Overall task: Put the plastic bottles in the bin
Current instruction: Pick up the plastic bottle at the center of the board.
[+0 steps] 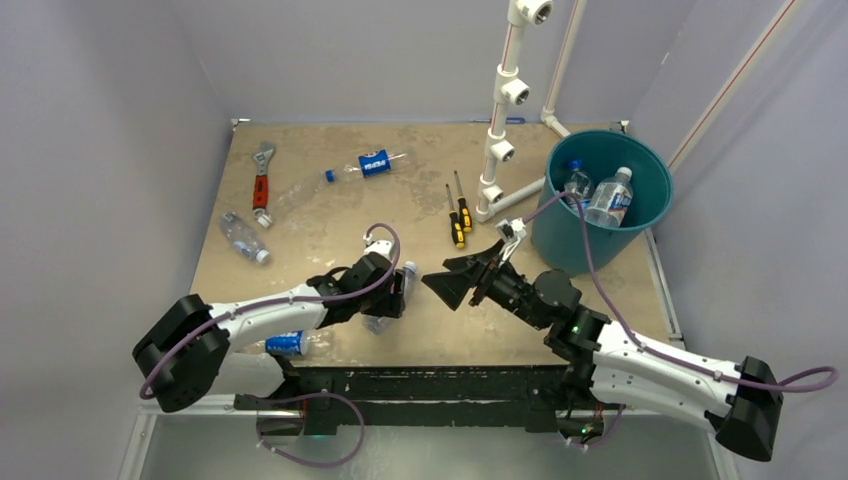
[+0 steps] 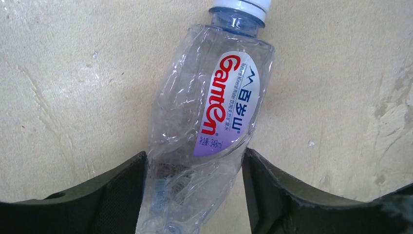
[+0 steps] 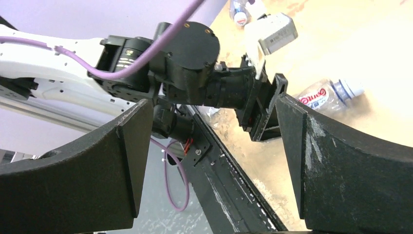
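A crushed clear plastic bottle (image 2: 204,122) with a white cap and a red-lettered label lies on the table. My left gripper (image 2: 195,163) is partly open around its lower half, with both fingers at its sides. In the top view this gripper (image 1: 393,300) is at the table's front middle, with the bottle's cap (image 1: 408,270) sticking out. My right gripper (image 1: 452,279) is open and empty just to the right, pointing at the left gripper; in its wrist view (image 3: 214,105) the same bottle (image 3: 324,95) shows. The teal bin (image 1: 560,235) at the right holds two bottles (image 1: 610,198).
More bottles lie at the left (image 1: 245,238), the back (image 1: 375,163), beside it (image 1: 300,190) and at the front edge (image 1: 285,343). A red-handled wrench (image 1: 262,185), two screwdrivers (image 1: 460,215) and a white pipe frame (image 1: 500,130) stand further back.
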Available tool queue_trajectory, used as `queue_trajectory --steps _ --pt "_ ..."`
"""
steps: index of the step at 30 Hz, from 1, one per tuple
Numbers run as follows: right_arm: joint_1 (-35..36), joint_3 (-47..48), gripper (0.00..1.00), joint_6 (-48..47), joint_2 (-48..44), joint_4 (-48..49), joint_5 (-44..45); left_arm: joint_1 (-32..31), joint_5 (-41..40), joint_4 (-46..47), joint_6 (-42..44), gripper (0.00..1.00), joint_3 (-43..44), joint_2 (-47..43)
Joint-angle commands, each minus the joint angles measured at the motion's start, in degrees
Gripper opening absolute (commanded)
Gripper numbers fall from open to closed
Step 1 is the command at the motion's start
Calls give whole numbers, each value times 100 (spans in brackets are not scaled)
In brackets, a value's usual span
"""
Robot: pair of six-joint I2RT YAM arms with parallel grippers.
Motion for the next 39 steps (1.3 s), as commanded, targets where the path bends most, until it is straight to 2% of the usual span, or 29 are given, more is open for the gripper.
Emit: queue_trajectory --steps 1,6,14,16,22,26,29,35,39 --pt "25 561 95 -638 -272 -339 -168 -63 39 -39 223 69 196 168" --pt "25 802 96 -876 -489 -644 -272 -336 -429 -491 364 77 576 549" --pt "25 959 97 -1100 -665 -998 -247 -739 -1250 -1146 508 81 1002 1034" --pt "27 990 97 -1136 -673 -1041 -251 -811 -1413 -1218 502 78 1062 1084" --pt "25 1157 97 -1268 -682 -1177 -294 -864 -1561 -1167 387 49 1030 833" --pt "25 1406 97 -1427 -727 -1348 -345 -868 -1630 -1081 298 37 966 199" --pt "25 1644 97 -1617 -806 -1529 -363 -865 -1664 -1013 300 32 916 -719" --pt "25 1827 98 -1915 -1069 -1461 -443 -864 -1334 -382 574 30 818 -2533" --pt "25 1740 97 -1939 -1176 -1190 -458 -866 -754 516 992 30 514 -3620"
